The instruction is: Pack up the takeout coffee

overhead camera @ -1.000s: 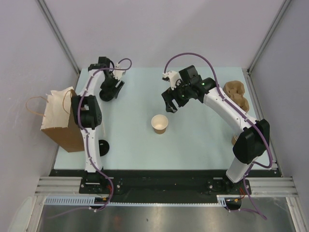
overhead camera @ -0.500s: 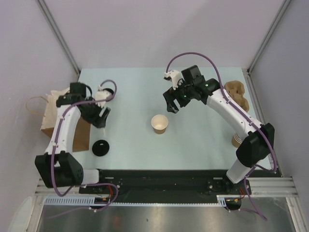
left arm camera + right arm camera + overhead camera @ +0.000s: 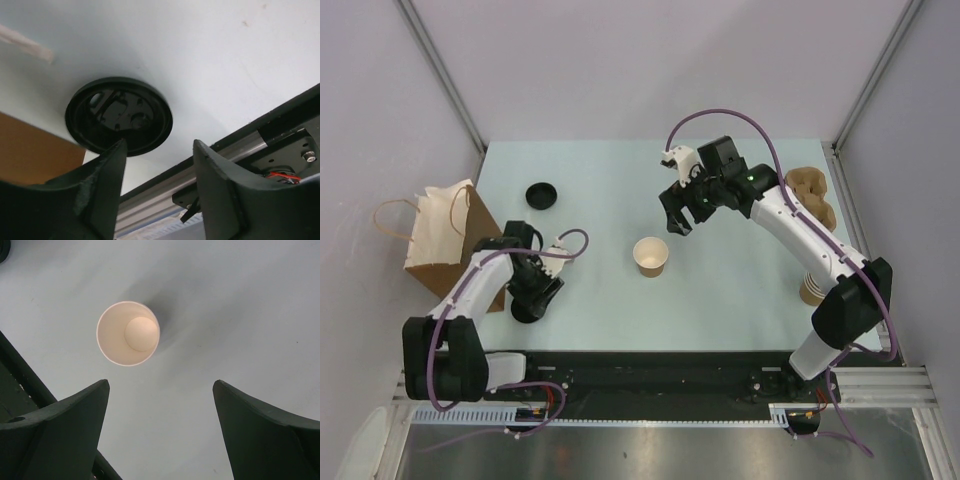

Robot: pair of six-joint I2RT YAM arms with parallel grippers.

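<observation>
So, top view: my left gripper [image 3: 536,296] has swung from the far left down to the near left edge, beside the paper bag [image 3: 440,240]. The right gripper [image 3: 678,218] hangs spread just beyond the lidless cup [image 3: 651,256] at mid-table. Left wrist: it's spread but narrowing, nothing pinched, and a black lid [image 3: 119,116] lies right ahead. Right wrist: the cup sits open below wide jaws. Looks like lidding comes next, bagging later.
</observation>
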